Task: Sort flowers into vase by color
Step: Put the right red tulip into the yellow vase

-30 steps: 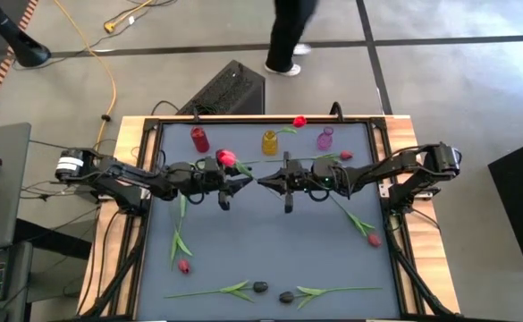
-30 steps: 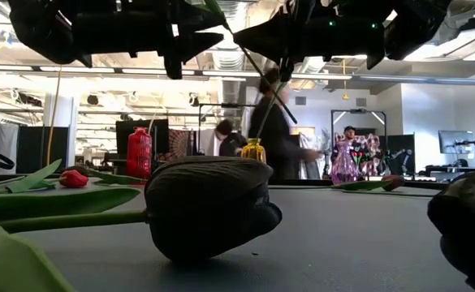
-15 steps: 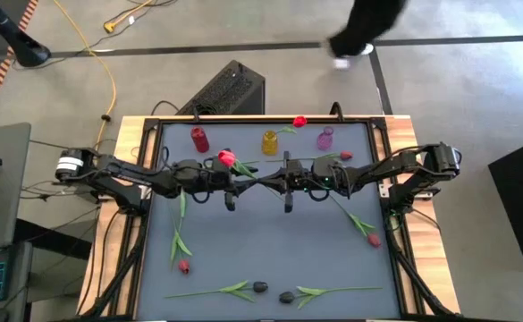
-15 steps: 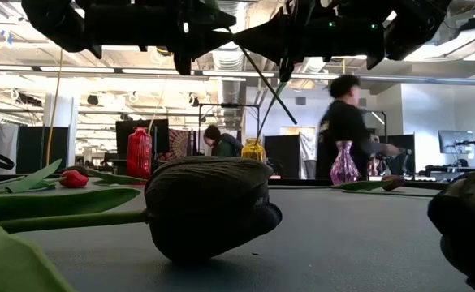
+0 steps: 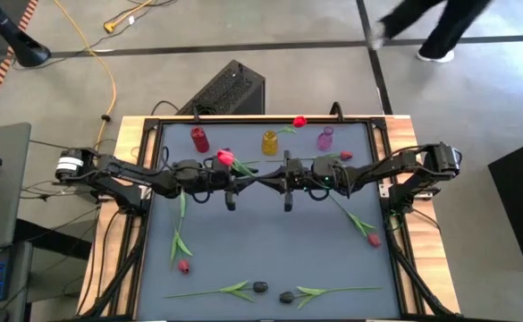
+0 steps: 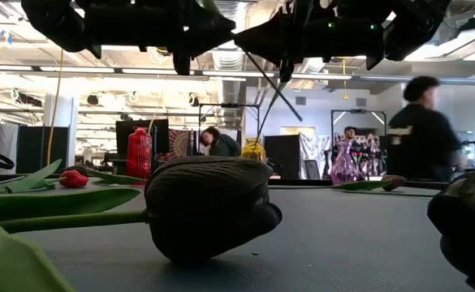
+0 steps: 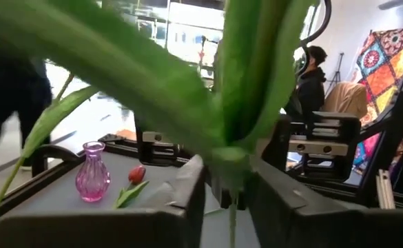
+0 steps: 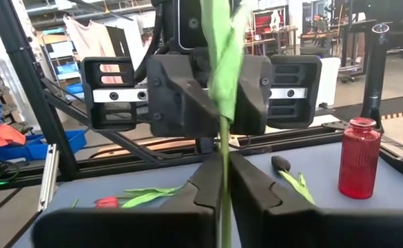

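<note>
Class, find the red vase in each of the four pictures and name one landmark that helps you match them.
High view: red vase at the table's far edge, leftmost of three vases.
Low view: red vase left of centre, beyond the black tulip.
Left wrist view: not in it; only the purple vase shows.
Right wrist view: red vase at the right.
Shared landmark: the yellow vase, the red vase's neighbour.

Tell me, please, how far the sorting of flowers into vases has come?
Done: one red tulip is in the yellow vase; the red glass vase and purple vase look empty. In hand: one red artificial tulip, green stem gripped by both the left gripper and right gripper over the grey table. Left: this tulip, three red tulips and three dark tulips lying there.
</note>
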Action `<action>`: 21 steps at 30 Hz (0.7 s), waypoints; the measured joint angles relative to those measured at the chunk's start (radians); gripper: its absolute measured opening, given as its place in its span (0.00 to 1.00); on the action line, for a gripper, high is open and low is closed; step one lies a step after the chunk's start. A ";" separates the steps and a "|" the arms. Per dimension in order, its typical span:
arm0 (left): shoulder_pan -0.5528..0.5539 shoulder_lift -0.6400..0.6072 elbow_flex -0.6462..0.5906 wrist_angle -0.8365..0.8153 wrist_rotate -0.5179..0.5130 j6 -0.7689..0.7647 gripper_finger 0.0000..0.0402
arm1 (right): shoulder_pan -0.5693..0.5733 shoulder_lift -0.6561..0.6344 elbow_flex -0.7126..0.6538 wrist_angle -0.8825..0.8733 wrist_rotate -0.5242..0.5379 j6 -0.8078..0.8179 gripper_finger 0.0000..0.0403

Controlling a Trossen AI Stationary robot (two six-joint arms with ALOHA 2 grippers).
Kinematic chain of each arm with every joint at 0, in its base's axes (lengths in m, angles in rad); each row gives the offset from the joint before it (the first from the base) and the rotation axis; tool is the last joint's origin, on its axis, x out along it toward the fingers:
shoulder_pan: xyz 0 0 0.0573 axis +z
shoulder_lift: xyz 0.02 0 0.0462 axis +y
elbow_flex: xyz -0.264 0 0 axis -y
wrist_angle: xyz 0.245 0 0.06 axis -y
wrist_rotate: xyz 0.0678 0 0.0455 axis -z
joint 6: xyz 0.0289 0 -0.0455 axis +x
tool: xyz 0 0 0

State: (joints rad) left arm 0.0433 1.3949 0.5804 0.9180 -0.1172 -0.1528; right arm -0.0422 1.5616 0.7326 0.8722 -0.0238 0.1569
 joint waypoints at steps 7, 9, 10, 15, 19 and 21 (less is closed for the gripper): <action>0.008 0.000 0.000 -0.004 0.004 0.020 0.02 | 0.000 0.000 0.000 0.000 0.000 -0.008 0.23; 0.022 -0.006 0.000 -0.022 0.008 0.016 0.01 | -0.004 -0.011 0.000 -0.018 0.000 -0.009 0.26; 0.030 -0.011 0.000 -0.031 0.006 0.014 0.01 | -0.009 -0.018 0.000 -0.037 0.000 -0.009 0.29; 0.087 -0.078 0.002 -0.133 0.000 0.009 0.00 | -0.033 -0.093 0.000 -0.237 -0.008 -0.036 0.43; 0.150 -0.148 0.087 -0.362 0.001 0.047 0.00 | -0.035 -0.157 0.000 -0.468 -0.006 -0.083 0.51; 0.181 -0.154 0.182 -0.509 0.001 0.090 0.00 | -0.034 -0.174 0.000 -0.570 -0.006 -0.083 0.53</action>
State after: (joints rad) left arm 0.2247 1.2404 0.7620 0.4095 -0.1162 -0.0624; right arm -0.0765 1.3875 0.7326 0.3026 -0.0296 0.0738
